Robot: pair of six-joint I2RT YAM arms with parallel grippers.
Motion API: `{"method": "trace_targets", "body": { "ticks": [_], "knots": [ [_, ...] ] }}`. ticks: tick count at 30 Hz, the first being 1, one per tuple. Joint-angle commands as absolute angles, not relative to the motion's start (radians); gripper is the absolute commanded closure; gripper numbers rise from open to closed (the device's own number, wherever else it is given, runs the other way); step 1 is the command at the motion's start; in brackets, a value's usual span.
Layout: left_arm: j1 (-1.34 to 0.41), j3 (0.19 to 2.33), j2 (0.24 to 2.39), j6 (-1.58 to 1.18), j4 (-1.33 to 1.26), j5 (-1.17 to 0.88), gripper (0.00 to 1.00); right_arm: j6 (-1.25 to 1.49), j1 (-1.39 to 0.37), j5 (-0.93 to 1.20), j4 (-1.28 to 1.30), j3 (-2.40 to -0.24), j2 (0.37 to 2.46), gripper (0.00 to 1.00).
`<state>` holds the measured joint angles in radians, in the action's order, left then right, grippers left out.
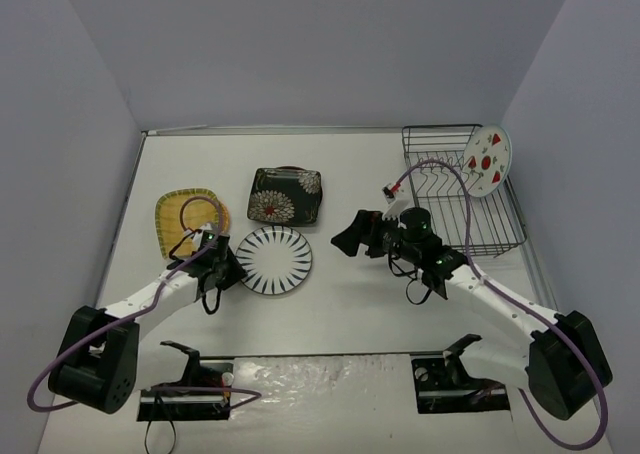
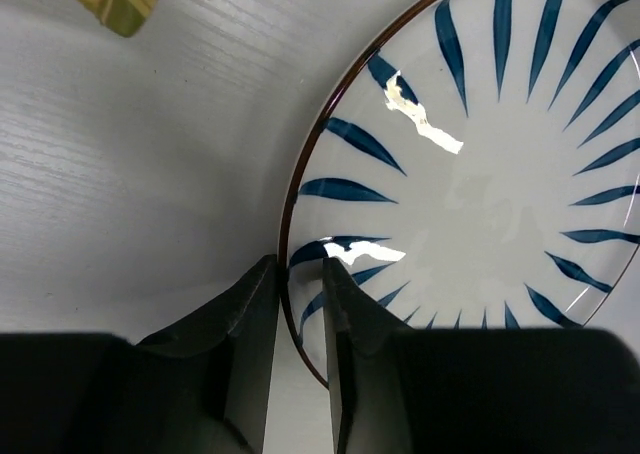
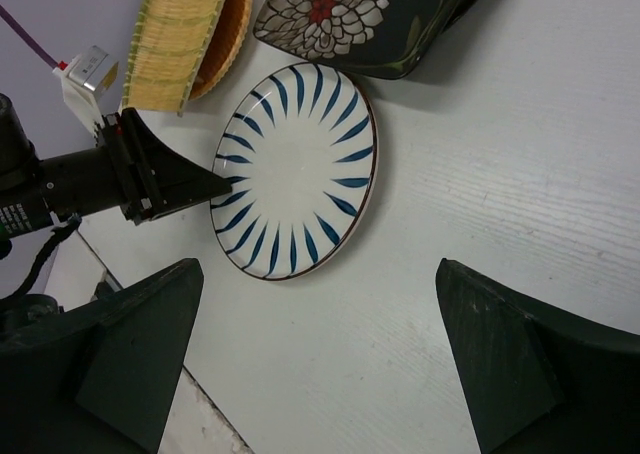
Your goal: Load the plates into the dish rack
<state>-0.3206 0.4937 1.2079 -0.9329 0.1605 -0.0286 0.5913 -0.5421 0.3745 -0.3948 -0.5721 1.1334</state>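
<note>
Left gripper (image 2: 298, 274) pinches the left rim of the round white dark-striped plate (image 1: 274, 260), arm stretched low. Right gripper (image 3: 318, 274) hangs wide open right of that plate, arm bent.

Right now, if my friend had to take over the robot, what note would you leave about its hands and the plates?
Left gripper: closed on the left rim of the striped plate, which lies flat on the table.
Right gripper: open, empty, above the table.
Done: the watermelon plate stands in the dish rack, far right corner.
Left: striped plate, black floral plate, yellow woven plate and the orange-brown plate peeking from under it.
</note>
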Motion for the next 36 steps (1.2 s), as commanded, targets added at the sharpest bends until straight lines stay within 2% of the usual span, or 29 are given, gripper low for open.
{"method": "trace_targets", "body": {
  "ticks": [1,4,13,30,36],
  "knots": [
    [-0.325,0.494,1.164,-0.966,0.184,-0.042,0.96,0.652,-0.554,0.463,-0.519,-0.555,1.192,0.0],
    [-0.325,0.504,1.113,-0.992,0.198,-0.068,1.0,0.689,-0.555,0.49,-0.539,-0.554,1.268,0.0],
    [-0.324,0.558,0.941,-1.137,0.247,-0.165,1.0,0.89,-0.562,0.582,-0.726,-0.52,1.431,0.0],
    [-0.325,0.511,0.84,-1.357,0.163,-0.257,1.0,1.121,-0.599,0.662,-1.022,-0.505,1.711,0.01],
    [-0.326,0.45,0.815,-1.402,0.114,-0.279,1.0,1.239,-0.622,0.677,-1.21,-0.503,1.838,0.02]
  ]
}}
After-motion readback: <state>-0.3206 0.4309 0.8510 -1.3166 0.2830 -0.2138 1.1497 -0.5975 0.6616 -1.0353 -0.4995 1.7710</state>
